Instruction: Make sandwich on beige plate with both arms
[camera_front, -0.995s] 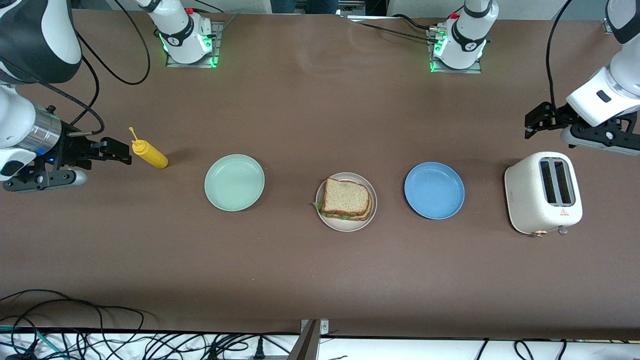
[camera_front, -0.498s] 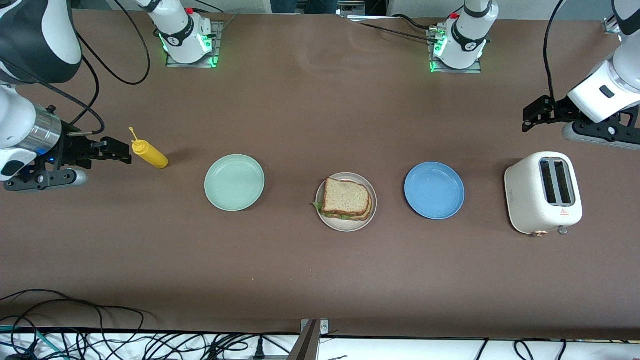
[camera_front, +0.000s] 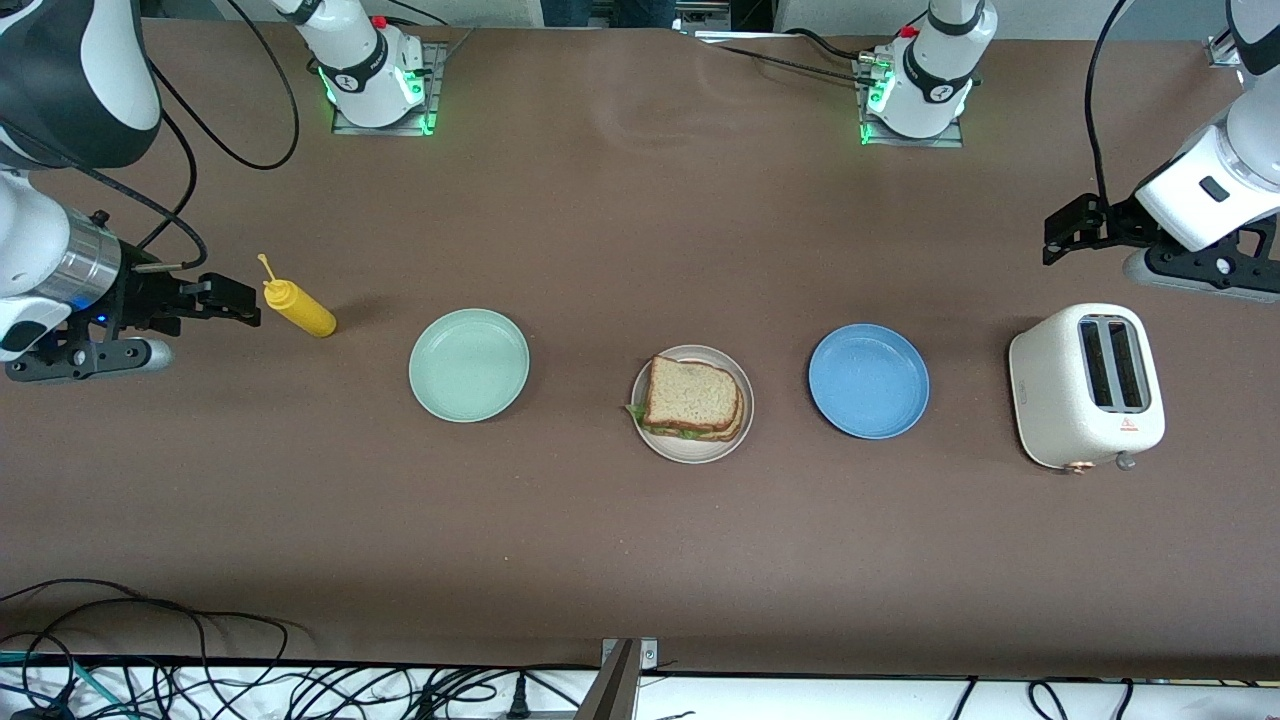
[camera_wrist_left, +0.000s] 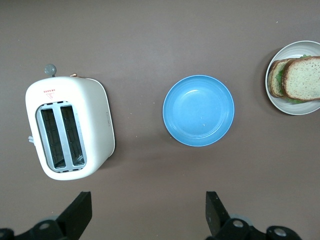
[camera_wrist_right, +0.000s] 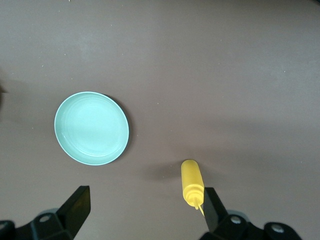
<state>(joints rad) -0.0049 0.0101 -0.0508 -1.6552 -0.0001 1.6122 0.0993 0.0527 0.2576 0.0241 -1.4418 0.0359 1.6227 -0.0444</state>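
Observation:
The sandwich (camera_front: 693, 397), two tan bread slices with green lettuce between them, lies on the beige plate (camera_front: 650, 433) at the table's middle; both also show in the left wrist view, the sandwich (camera_wrist_left: 300, 77) on the plate (camera_wrist_left: 286, 105). My left gripper (camera_front: 1062, 230) is open and empty, in the air over bare table at the left arm's end, near the toaster. In its own view its gripper (camera_wrist_left: 148, 215) holds nothing. My right gripper (camera_front: 232, 302) is open and empty at the right arm's end, beside the yellow bottle; it also shows in its own view (camera_wrist_right: 145, 212).
A blue plate (camera_front: 868, 380) lies between the sandwich and a white toaster (camera_front: 1088, 386). A mint green plate (camera_front: 468, 364) lies toward the right arm's end, with a yellow squeeze bottle (camera_front: 298, 307) standing upright past it. Cables hang along the table's near edge.
My left gripper has drawn back a little toward the arms' bases, away from the toaster. My right gripper has barely moved. The sandwich and plates have not moved.

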